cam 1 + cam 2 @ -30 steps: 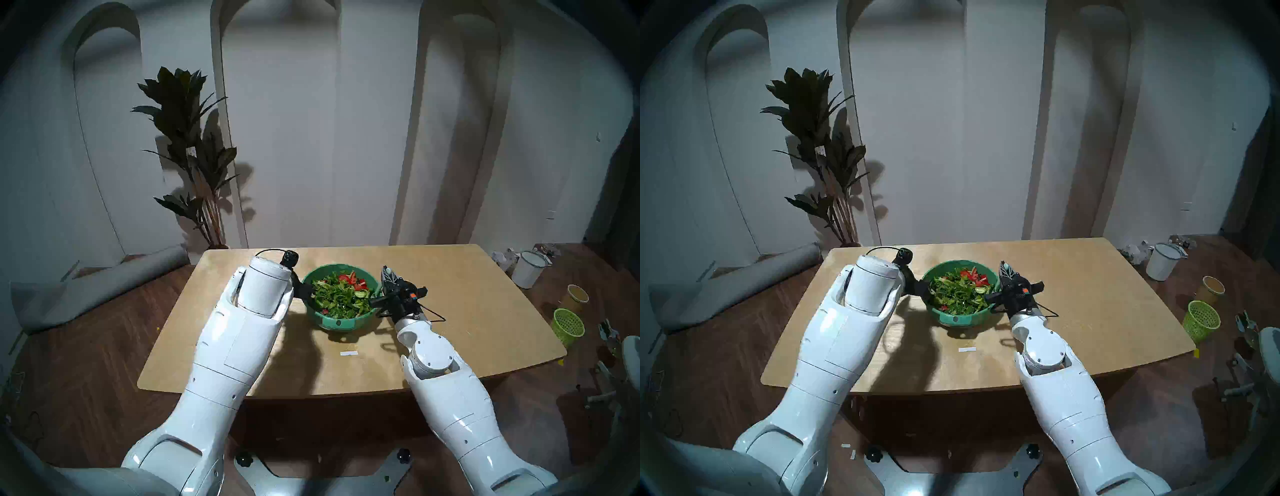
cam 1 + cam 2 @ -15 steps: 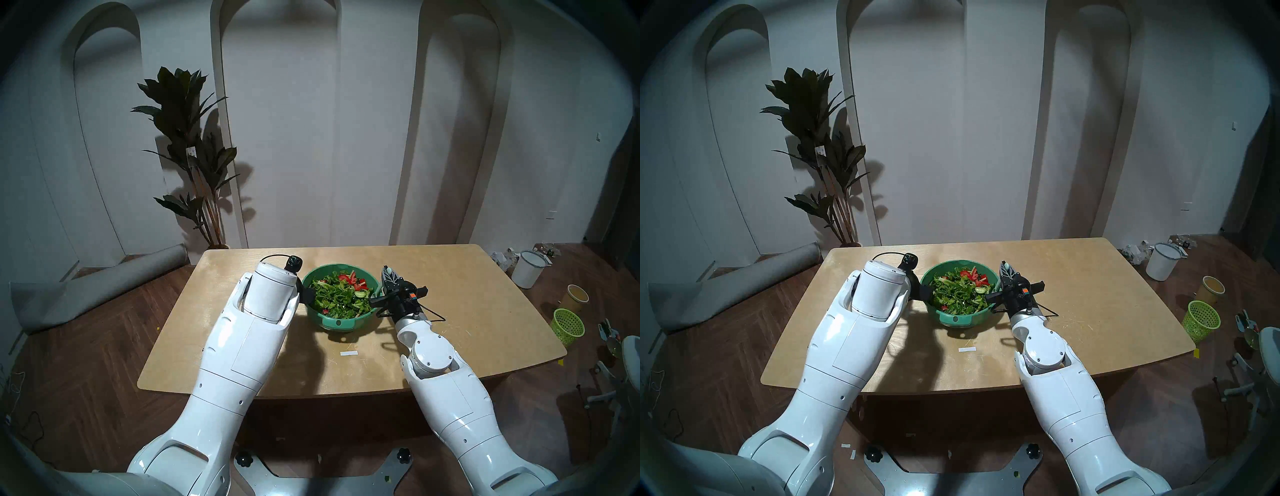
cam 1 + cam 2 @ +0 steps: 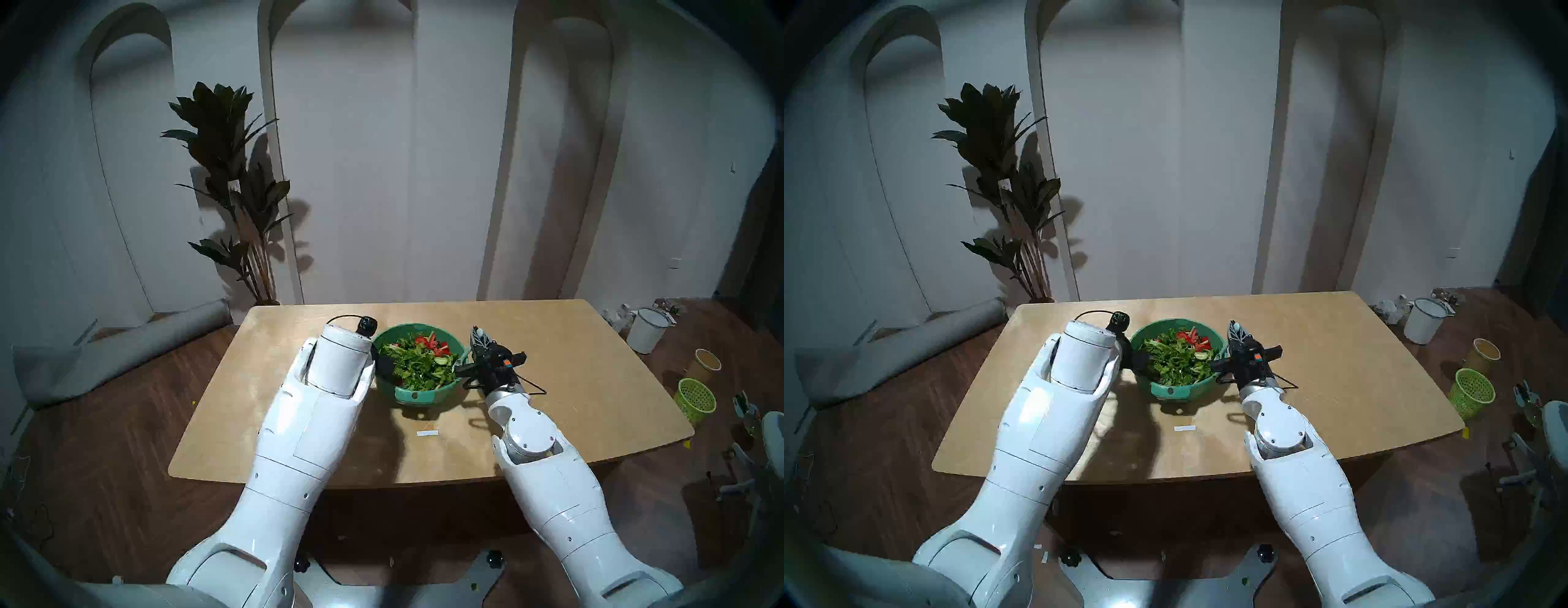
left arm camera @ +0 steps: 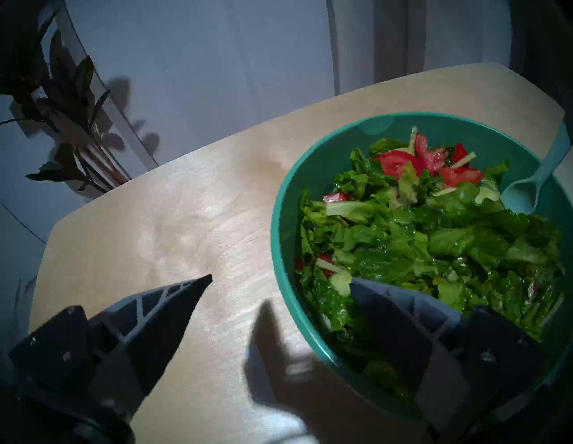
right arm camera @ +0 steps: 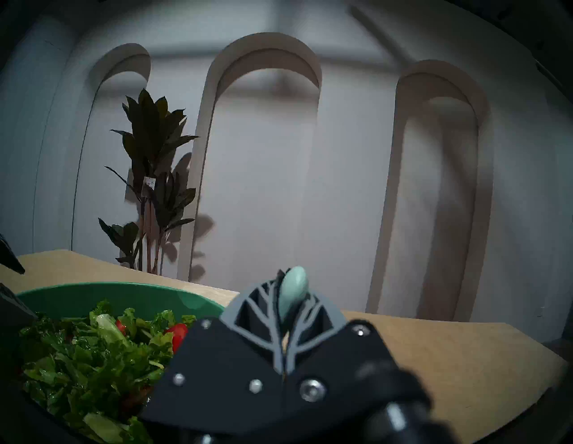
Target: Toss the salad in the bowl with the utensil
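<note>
1. Arms are reaching forward from the robot's body over the near edge of the wooden table, one on each side of the bowl.
2. Paper, a small white strip, is lying flat on the table just in front of the bowl.
3. Left gripper is sitting with its jaws spread wide and gripping nothing; in the left wrist view one finger is over bare tabletop and the other is over the bowl's near-left rim, above the leaves.
4. Salad is heaping inside the green bowl, lettuce across most of it and red tomato pieces toward the far side.
5. Right gripper is sitting just beside the bowl's right rim, its jaws closed on the spoon; the handle's rounded end is poking out above the fingertips.
6. Spoon head is resting inside the bowl at the right edge of the salad, handle slanting up over the rim.
7. Plant is standing beyond the table's far-left corner, against the arched wall.
8. Lime mesh basket is sitting on the floor, off to the right.
</note>
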